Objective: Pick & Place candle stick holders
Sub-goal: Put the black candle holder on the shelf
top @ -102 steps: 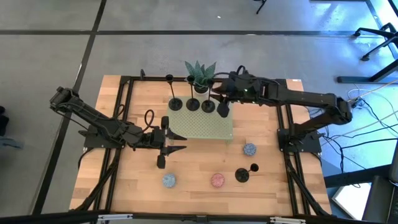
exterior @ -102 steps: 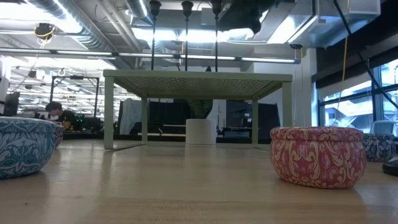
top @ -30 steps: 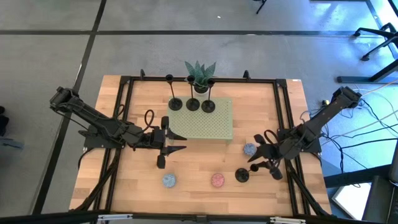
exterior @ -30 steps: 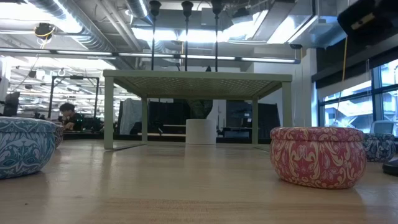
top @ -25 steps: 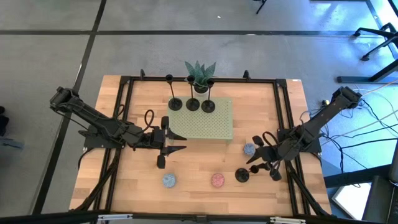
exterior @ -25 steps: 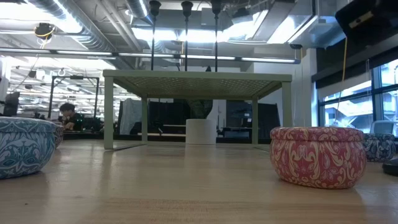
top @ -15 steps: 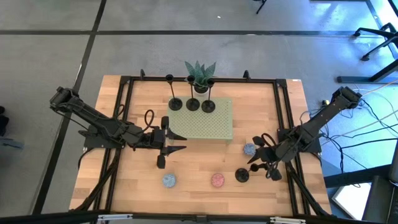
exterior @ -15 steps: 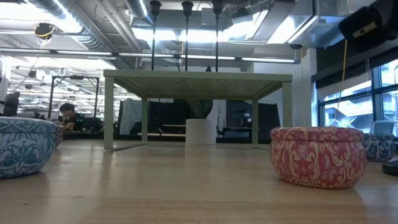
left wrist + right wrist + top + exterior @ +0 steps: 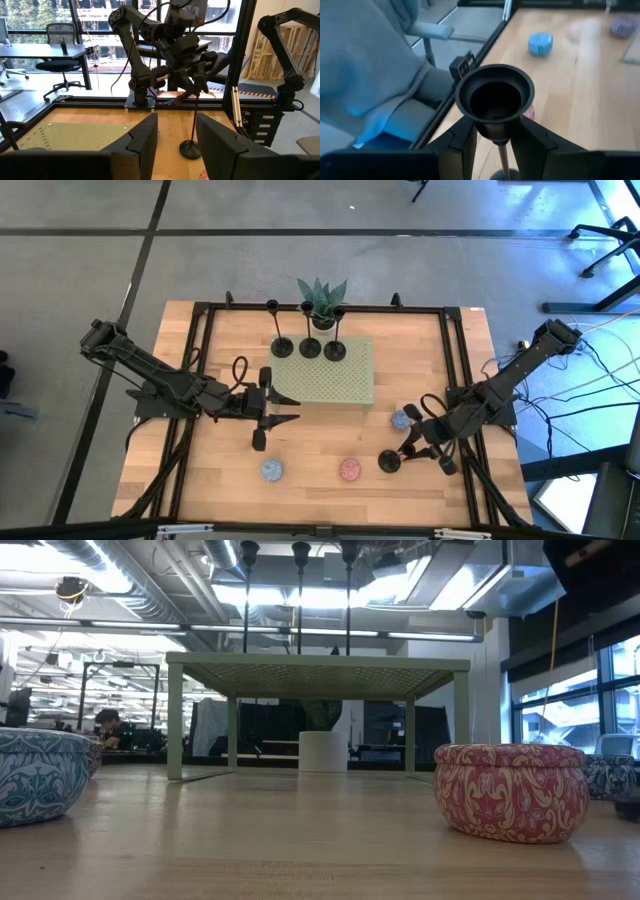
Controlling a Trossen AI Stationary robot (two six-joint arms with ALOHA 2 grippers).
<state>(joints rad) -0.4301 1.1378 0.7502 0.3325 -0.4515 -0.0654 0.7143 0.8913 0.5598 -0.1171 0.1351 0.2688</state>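
Note:
Three black candle stick holders [image 9: 310, 340] stand by their round bases in a row on the far part of the green perforated shelf [image 9: 330, 385]. The fourth holder [image 9: 390, 462] stands on the table near the right front; the left wrist view [image 9: 190, 148] shows its base there. My right gripper [image 9: 412, 448] is part open around its cup [image 9: 495, 95]. My left gripper [image 9: 290, 408] waits open and empty left of the shelf, well above the table. My right gripper has the fourth holder between its two part-open fingers [image 9: 465, 137], at the cup's narrow lower part [image 9: 494, 131] just under the rim. The fingers slant down from the table's right side. The stem [image 9: 195, 117] leans slightly, and the base rests on the table.
A potted plant [image 9: 322, 298] stands behind the shelf. Patterned tins sit on the table: blue [image 9: 272, 470], pink [image 9: 349, 470] and blue-grey [image 9: 401, 420]. Black frame rails [image 9: 455, 360] run along the table's sides. A person's grey sleeve [image 9: 365, 65] shows beyond the table's edge.
My right gripper has gone toward the table's near side and down to the fourth holder, and its fingers now stand around the cup. The three holders on the shelf have stayed where they were.

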